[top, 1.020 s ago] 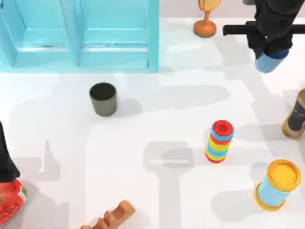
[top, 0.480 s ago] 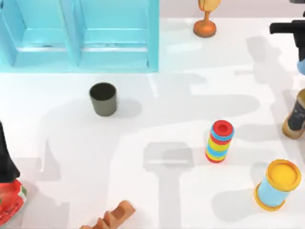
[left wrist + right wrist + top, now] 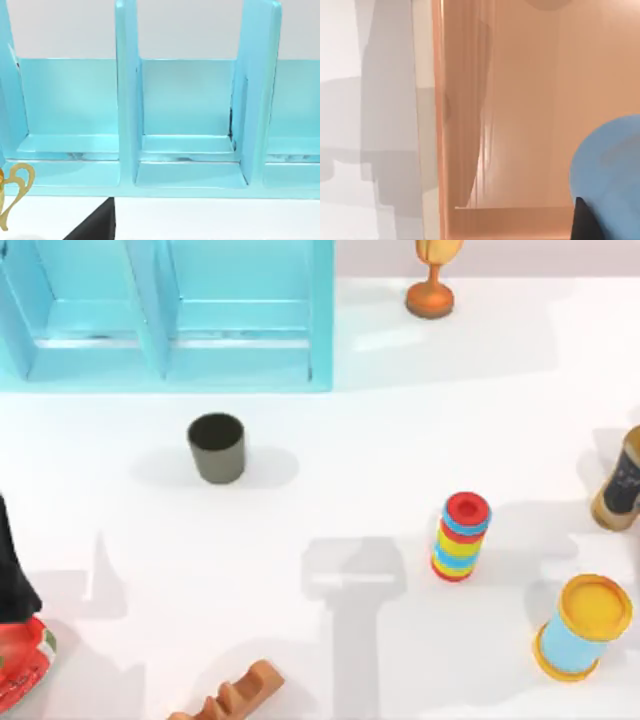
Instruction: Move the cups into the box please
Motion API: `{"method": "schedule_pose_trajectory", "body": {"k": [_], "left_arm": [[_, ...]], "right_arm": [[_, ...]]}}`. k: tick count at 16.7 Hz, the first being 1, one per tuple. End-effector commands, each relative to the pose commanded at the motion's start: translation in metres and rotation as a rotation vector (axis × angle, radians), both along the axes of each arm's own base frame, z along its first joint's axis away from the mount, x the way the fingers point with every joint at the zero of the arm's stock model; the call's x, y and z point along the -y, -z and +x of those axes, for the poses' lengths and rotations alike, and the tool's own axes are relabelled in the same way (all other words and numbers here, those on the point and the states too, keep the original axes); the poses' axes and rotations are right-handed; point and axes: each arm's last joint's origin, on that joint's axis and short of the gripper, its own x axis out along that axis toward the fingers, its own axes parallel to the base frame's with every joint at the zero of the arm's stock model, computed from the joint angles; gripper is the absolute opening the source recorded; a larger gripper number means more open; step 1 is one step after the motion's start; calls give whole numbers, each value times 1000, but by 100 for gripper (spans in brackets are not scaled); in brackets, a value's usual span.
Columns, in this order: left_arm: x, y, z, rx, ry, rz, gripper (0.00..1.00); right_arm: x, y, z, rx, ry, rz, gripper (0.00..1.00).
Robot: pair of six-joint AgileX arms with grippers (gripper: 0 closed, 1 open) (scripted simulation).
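Right pincer gripping blue cup (image 3: 610, 170); dark cup (image 3: 216, 447) upright near box (image 3: 322, 320)

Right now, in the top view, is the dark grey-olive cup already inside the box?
No. The dark grey-olive cup stands upright on the white table, in front of the light-blue box and apart from it.

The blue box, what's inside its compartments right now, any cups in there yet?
The compartments of the box that show look bare; the dividers hide part of each floor. The dark cup stands on the table in front of the box.
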Motion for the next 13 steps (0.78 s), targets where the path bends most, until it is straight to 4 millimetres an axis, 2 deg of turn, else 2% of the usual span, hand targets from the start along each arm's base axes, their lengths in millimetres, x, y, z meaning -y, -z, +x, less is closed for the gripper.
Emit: {"method": "schedule_pose_trajectory", "body": {"k": [3, 5, 7, 11, 13], "left_arm": [[0, 0, 0, 0, 0, 0, 100], [0, 0, 0, 0, 0, 0, 100], [0, 0, 0, 0, 0, 0, 100], [0, 0, 0, 0, 0, 0, 100], [0, 0, 0, 0, 0, 0, 100]], "right_arm": [[20, 6, -42, -46, -22, 3, 0], [29, 8, -61, -65, -8, -3, 0], [31, 8, -67, -74, 2, -5, 0], [31, 9, -66, -74, -2, -5, 0], [33, 19, -65, -79, -7, -4, 0]]}}
